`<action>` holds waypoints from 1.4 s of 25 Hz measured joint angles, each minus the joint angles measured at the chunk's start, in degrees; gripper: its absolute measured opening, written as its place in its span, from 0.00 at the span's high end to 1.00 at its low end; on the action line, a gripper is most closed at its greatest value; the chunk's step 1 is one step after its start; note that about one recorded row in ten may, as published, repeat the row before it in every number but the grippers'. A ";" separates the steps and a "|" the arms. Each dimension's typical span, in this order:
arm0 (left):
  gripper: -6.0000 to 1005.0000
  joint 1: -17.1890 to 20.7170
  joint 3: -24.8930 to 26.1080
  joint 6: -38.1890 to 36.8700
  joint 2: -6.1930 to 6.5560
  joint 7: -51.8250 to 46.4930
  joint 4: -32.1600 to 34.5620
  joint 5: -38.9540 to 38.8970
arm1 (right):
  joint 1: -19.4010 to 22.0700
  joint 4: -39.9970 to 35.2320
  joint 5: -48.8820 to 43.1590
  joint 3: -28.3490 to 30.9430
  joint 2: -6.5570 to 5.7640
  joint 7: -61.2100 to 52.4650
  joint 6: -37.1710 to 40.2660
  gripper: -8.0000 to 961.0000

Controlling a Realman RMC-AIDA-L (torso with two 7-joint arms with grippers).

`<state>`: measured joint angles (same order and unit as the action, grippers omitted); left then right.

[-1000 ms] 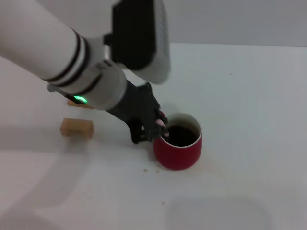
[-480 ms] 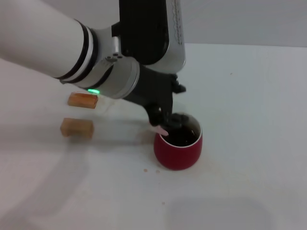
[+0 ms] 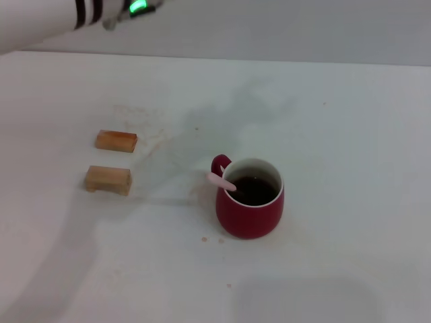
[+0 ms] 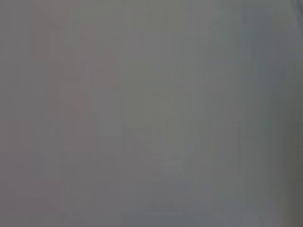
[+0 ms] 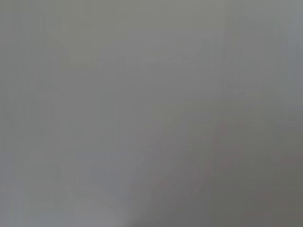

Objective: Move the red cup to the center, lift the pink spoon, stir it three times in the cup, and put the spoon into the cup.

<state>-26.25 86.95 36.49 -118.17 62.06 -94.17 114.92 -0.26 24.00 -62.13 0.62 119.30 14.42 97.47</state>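
We see the red cup [image 3: 250,206] upright on the white table [image 3: 350,134], roughly mid-table, handle facing the far-left side. Dark inside w/ a white inner wall showing near the rim. The pink spoon [image 3: 221,181] sits in the cup: pale pink handle leans out over the rim next to the cup handle, tilted toward the left; its bowl end is down inside, hidden in the dark interior. Nothing is touching cup or spoon.

Left of the cup, well apart from it, we see two tan wooden blocks [image 3: 116,140], one behind the other, lying flat. A few small specks and faint stains mark the tabletop near the cup base and btwn the blocks and the cup.

The left arm [image 3: 67,17] shows only as a white segment w/ black bands and a green light at the top-left corner, high above the table. Its gripper isn't in view, so we can't tell its state. Right arm and gripper: not visible. Both wrist views show only flat grey, no detail.
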 joint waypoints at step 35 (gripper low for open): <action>0.22 8.54 -20.43 -88.84 0.05 -52.55 39.96 43.90 | -1.41 0.00 -0.22 -0.07 -0.03 -0.10 2.12 0.99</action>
<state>-17.72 66.52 -52.34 -118.12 9.51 -54.21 158.82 -1.67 24.00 -62.35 0.55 119.27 14.32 99.59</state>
